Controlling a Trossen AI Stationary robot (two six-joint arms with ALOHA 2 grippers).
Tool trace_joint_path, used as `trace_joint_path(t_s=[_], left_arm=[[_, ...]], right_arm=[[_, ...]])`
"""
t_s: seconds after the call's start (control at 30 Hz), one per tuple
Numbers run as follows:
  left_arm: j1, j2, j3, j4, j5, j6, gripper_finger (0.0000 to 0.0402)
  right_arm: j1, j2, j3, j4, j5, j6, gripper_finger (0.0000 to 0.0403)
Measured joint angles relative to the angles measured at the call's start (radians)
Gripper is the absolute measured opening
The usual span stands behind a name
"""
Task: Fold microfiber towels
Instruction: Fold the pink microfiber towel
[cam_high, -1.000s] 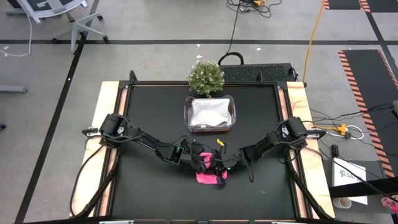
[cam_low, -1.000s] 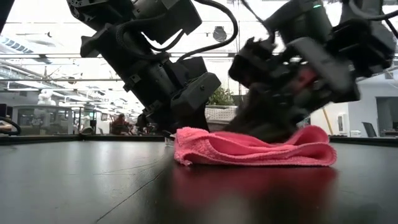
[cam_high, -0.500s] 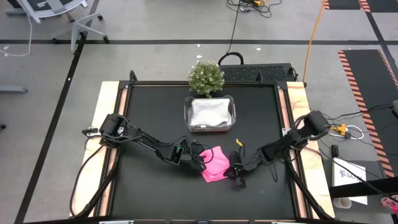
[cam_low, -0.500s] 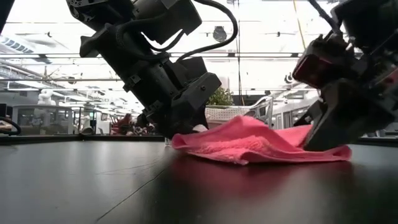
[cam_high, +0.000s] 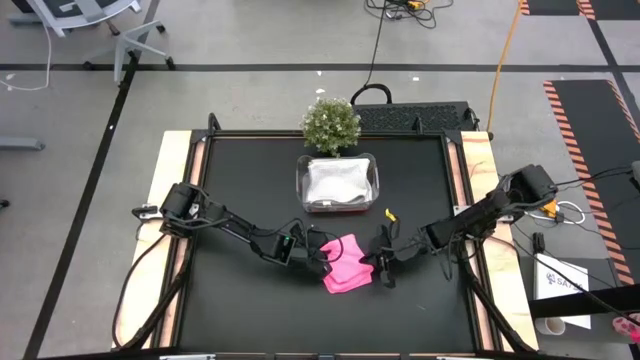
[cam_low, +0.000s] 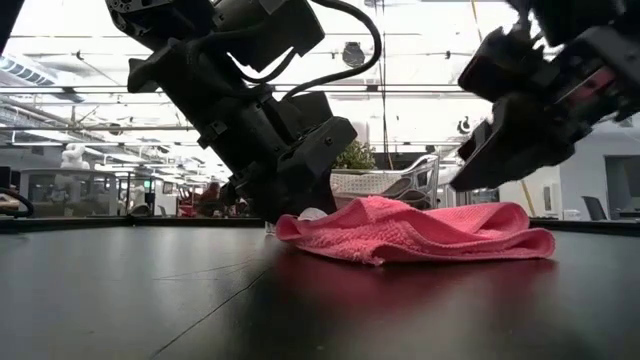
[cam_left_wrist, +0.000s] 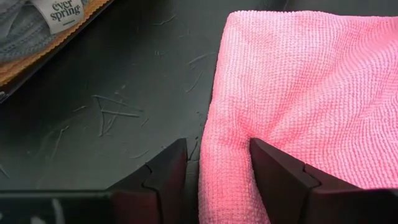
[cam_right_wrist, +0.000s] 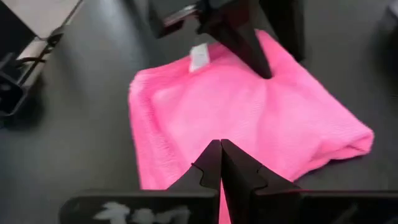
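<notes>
Towels are my task, and the pink towel (cam_high: 345, 264) lies folded on the black table (cam_high: 240, 190), a little front of its middle and between my two arms. Behind it, toward the back of the table, a clear tub (cam_high: 338, 183) holds a light grey towel (cam_high: 337, 180), with a small potted plant (cam_high: 331, 123) at the far edge.

My left gripper (cam_left_wrist: 214, 168) sits low at the pink towel's left edge, its fingers apart with a ridge of cloth between them; I cannot tell whether they press it. My right gripper (cam_right_wrist: 221, 163) hovers just off the towel's right side, fingers together and holding nothing.

To do this fold well, I judge I should pin the left edge flat while the free side is drawn over squarely, so corners meet.

The cloth is soft and nubbly, with rounded, puffy folds and a small white tag (cam_right_wrist: 199, 57). The table surface is matte and scuffed.
</notes>
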Motion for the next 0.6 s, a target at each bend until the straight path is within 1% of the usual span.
trace_joint_path(t_s=[0.13, 0.27, 0.37, 0.47, 0.6], left_arm=[[0.000, 0.000, 0.000, 0.007, -0.001, -0.002, 0.0181], [0.000, -0.032, 0.006, 0.016, 0.002, 0.011, 0.0181], [-0.010, -0.084, 0.021, -0.008, 0.014, 0.047, 0.0181], [-0.033, -0.132, 0.065, 0.031, 0.028, 0.089, 0.0181], [-0.066, -0.133, 0.089, 0.067, 0.064, 0.141, 0.0181]], right_arm=[[-0.010, 0.035, 0.000, -0.016, -0.001, -0.001, 0.0000], [-0.008, 0.053, 0.000, -0.014, -0.001, 0.003, 0.0000], [-0.008, 0.054, 0.000, -0.014, 0.002, 0.003, 0.0000], [-0.010, 0.054, 0.001, -0.005, 0.003, 0.003, 0.0000], [-0.010, 0.054, 0.002, -0.008, 0.027, -0.001, 0.0000]])
